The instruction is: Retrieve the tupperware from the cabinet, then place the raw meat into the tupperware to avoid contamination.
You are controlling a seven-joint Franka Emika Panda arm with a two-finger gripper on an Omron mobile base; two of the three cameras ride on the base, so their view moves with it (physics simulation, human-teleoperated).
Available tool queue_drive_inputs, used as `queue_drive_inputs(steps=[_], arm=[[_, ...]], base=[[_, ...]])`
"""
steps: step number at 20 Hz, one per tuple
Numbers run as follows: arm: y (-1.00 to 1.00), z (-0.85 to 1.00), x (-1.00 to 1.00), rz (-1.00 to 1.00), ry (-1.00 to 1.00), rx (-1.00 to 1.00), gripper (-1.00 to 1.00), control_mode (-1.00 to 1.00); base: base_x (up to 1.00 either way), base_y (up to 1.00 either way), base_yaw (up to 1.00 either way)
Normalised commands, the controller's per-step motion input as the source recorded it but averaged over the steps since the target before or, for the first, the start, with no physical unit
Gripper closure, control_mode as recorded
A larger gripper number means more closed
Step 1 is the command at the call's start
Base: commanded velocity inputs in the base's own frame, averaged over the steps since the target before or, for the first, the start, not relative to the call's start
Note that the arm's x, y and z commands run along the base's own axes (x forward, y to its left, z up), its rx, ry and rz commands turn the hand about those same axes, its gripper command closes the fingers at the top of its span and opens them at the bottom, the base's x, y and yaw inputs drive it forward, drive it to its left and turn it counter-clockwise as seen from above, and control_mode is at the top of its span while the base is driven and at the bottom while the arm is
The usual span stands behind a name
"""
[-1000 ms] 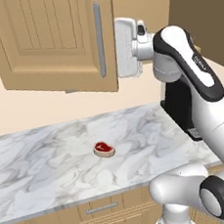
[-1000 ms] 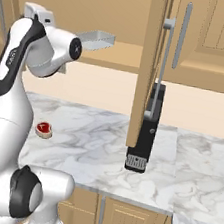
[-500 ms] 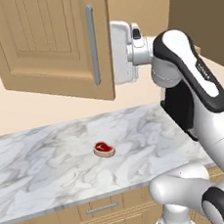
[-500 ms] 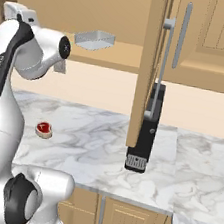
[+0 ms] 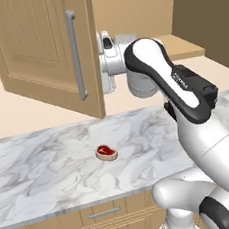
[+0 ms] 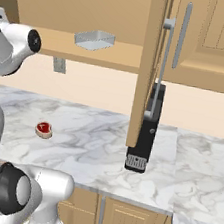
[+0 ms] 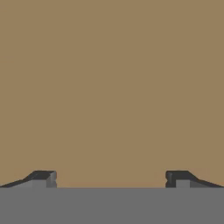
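Observation:
The cabinet door stands swung out to the left, its grey bar handle facing me. My white hand sits against the door's free edge, at the inner side. In the hand view my gripper is open, its fingertips wide apart, with flat brown wood close ahead and nothing between them. The tupperware, pale grey and shallow, rests on the cabinet shelf. The raw meat lies on the marble counter, well below the hand; the raw meat lies left on the counter in the right base view.
A tall black coffee machine stands on the counter under the door's edge. A second cabinet door is shut to the right. Drawers with horizontal handles run under the counter.
The cabinet door has swung further open to the left, and my hand has gone left with its edge. The meat and tupperware have not moved.

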Motion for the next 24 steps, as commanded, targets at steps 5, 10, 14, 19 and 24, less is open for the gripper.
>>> queue_drive_inputs(steps=[5,10,14,19,24], arm=[[0.94,-0.21,-0.13,0.02,0.0,-0.06,-1.0,-1.0],[0.93,-0.21,-0.13,0.0,0.0,-0.06,-1.0,-1.0],[0.87,-0.17,-0.12,0.0,0.0,-0.05,-1.0,-1.0],[0.64,-0.07,-0.04,0.0,0.0,-0.03,-1.0,-1.0],[0.14,0.0,0.02,-0.01,-0.01,0.0,-1.0,-1.0]], base=[[0.0,0.0,0.0],[0.0,0.0,0.0],[0.0,0.0,0.0],[0.0,0.0,0.0],[0.0,0.0,0.0]])
